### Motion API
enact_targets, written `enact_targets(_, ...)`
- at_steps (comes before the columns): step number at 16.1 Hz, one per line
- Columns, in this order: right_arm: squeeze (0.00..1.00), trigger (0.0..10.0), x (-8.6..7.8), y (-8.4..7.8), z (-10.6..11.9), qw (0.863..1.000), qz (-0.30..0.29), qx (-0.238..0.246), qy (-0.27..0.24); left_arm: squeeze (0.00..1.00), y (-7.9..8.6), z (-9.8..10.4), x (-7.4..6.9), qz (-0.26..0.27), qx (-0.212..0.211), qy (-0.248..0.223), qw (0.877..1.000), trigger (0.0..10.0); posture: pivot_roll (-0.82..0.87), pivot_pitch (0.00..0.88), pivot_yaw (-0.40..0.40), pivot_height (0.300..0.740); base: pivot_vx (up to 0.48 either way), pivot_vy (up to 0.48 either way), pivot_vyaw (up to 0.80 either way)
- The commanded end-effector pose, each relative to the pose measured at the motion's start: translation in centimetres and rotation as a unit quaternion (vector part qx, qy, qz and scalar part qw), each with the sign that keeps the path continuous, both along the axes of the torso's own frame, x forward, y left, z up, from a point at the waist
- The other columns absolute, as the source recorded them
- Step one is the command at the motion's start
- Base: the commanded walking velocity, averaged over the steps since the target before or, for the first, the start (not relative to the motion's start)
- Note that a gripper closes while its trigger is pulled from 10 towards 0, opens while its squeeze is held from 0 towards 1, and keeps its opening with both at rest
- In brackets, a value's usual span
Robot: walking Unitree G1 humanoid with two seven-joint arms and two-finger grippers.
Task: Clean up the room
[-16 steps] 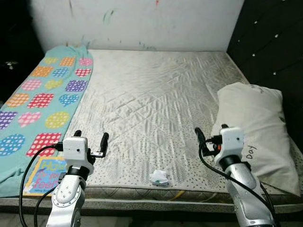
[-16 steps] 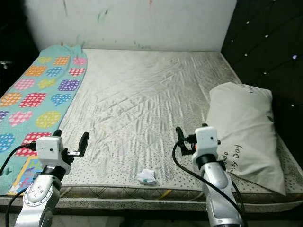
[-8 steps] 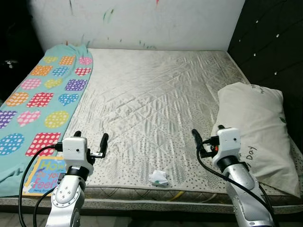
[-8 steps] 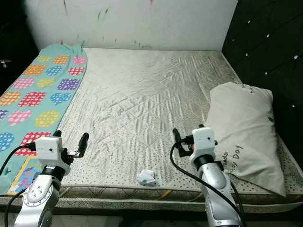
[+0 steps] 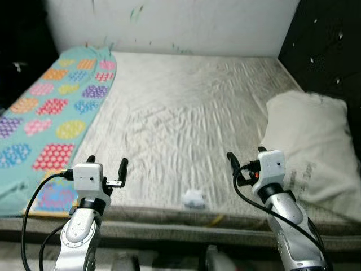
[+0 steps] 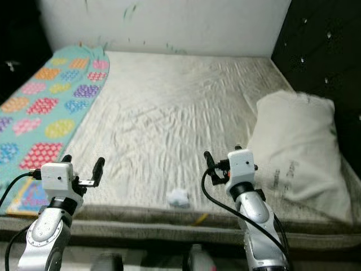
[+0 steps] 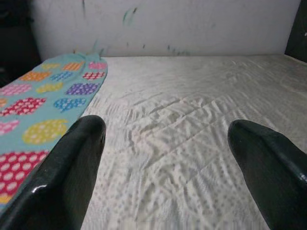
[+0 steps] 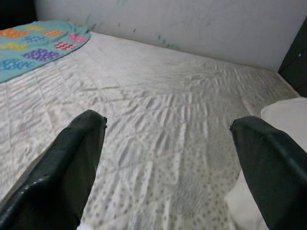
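The whole head view has gone blurry and shifted, so the camera has moved rather than the stuff on the bed. The right gripper (image 5: 246, 164), with its two long black fingers spread apart, has drifted a bit toward the robot's left, further off the white pillow (image 5: 309, 148) edge.

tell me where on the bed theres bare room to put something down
The widest free patch is the middle of the mattress, between the blanket on the robot's left and the pillow on its right, back to the wall. The near edge is more crowded: a small wad lies there, a book at the left corner, both open grippers above.
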State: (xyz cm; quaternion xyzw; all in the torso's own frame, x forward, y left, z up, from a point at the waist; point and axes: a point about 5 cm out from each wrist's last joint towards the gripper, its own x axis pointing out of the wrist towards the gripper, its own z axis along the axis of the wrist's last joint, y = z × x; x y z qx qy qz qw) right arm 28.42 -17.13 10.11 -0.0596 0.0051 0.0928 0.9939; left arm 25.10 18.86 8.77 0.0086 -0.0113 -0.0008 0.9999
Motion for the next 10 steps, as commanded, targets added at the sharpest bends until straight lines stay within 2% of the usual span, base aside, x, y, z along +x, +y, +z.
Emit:
enact_targets(1, 0.00, 10.0, 0.22, 0.01, 0.18, 1.000, 0.004, -0.003, -0.002, 0.00, 0.19, 0.28, 0.12, 0.009, 0.003, -0.006, 1.000, 10.0, -0.02, 0.044, -0.010, 0.616, 0.000, 0.000, 0.00)
enact_targets(3, 0.00, 10.0, 0.55, 0.06, 0.31, 1.000, 0.008, -0.007, -0.004, 0.00, 0.62, 0.33, 0.11, 0.025, -0.012, -0.008, 1.000, 10.0, -0.02, 0.044, -0.014, 0.616, 0.000, 0.000, 0.00)
enact_targets(7, 0.00, 10.0, 0.92, 0.20, 0.55, 1.000, 0.016, -0.011, -0.009, 0.00, 0.70, 0.33, 0.17, 0.034, -0.011, -0.007, 0.999, 10.0, -0.03, 0.041, -0.018, 0.616, 0.000, 0.000, 0.00)
enact_targets(10, 0.00, 10.0, 1.03, 0.31, 0.60, 1.000, 0.021, -0.012, -0.010, 0.00, 0.65, 0.34, 0.27, 0.035, -0.015, -0.008, 0.999, 10.0, -0.03, 0.042, -0.020, 0.592, 0.000, 0.000, 0.00)
